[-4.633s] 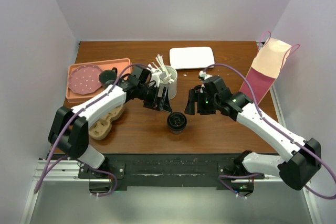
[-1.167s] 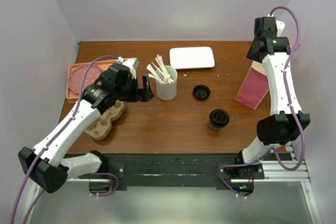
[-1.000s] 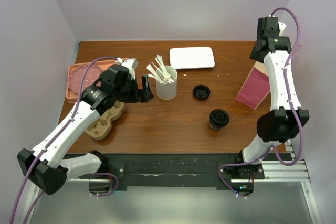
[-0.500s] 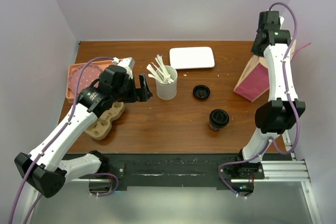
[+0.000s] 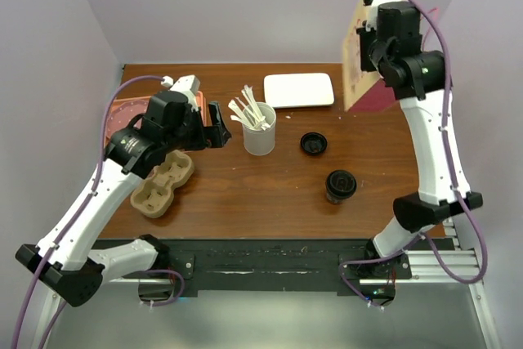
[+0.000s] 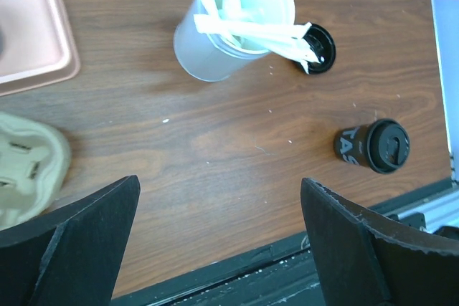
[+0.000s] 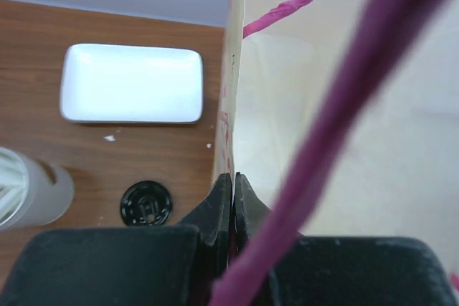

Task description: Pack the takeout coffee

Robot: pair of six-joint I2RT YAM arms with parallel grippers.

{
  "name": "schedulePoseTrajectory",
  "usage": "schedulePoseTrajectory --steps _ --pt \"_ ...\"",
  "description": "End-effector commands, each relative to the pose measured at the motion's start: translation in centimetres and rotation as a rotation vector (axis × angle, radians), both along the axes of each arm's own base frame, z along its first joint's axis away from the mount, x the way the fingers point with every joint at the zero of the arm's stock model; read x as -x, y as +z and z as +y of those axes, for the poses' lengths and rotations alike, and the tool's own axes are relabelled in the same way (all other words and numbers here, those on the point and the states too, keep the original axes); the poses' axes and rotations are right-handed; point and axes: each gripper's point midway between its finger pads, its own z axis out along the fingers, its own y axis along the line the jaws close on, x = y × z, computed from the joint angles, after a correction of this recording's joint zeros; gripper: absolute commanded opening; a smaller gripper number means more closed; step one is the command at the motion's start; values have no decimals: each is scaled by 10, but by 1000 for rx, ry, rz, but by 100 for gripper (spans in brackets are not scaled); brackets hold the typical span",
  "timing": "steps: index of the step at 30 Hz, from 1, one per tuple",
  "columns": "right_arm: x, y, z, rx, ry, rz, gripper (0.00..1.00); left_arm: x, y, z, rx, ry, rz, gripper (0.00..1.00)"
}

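Pinch first: my right gripper point(image 7: 232, 190) is clamped narrow on the top edge of the paper bag point(image 5: 357, 67), which hangs high above the far right of the table point(image 5: 278, 194). To do this step well, I judge I should bring the bag down slowly and stand it upright on bare wood just beside the takeout coffee point(image 5: 341, 184). On the way I should avoid sweeping the loose black lid point(image 5: 314, 144) or the white plate point(image 5: 299, 89).

The coffee stands lidded near the front right, well apart from the bag. My left gripper point(image 6: 220, 184) is spread wide and holds nothing, hovering near the white cup of stirrers point(image 5: 260, 132); it looks free to fetch the coffee.

Only the top view shows how high the bag rides. Only the right wrist view shows one bag wall caught between my fingers, though I cannot tell whether the mouth gapes open. The left wrist view shows pale lettering on the coffee's side.
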Motion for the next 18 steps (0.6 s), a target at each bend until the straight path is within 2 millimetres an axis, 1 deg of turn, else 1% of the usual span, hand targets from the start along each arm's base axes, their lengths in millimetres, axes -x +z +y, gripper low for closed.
schedulePoseTrajectory --steps 1,2,3,4,5,6,8,9,10,11,12,13,14,15,16,17,18 --pt "55 47 2 16 135 -89 0 6 21 20 -19 82 -39 99" --pt "73 40 9 46 238 -79 0 6 24 23 -19 99 -46 99" --pt "81 45 37 25 427 -119 0 6 29 24 -12 107 -54 99" --pt "91 44 49 41 528 -140 0 6 29 24 -11 112 -50 99" --pt "98 35 54 64 586 -141 0 5 30 27 -16 128 -48 99" --pt "114 56 57 50 624 -240 0 6 34 29 -24 140 -43 99" --pt "127 60 64 60 695 -268 0 1 32 31 -47 166 -24 99" --pt "135 54 69 59 749 -245 0 0 37 33 -52 172 -24 99" --pt "145 54 81 55 829 -244 0 -2 36 32 -60 176 -17 99" --pt "147 46 85 71 859 -234 0 -4 38 35 -68 190 -23 99" --pt "151 47 91 77 891 -253 0 -5 43 36 -66 198 -34 99" --pt "168 47 105 55 994 -265 0 -6 45 37 -63 209 -41 99" --pt "177 39 116 81 1082 -262 3 -7 48 41 -66 232 -49 100" --pt "190 31 124 72 1155 -235 5 -5 55 43 -58 246 -50 100" --pt "202 29 134 54 1224 -233 4 -7 57 45 -50 265 -44 100" --pt "210 25 141 42 1285 -232 0 -8 60 45 -46 269 -48 100" --pt "215 22 143 43 1313 -226 0 -8 61 46 -49 275 -49 100"
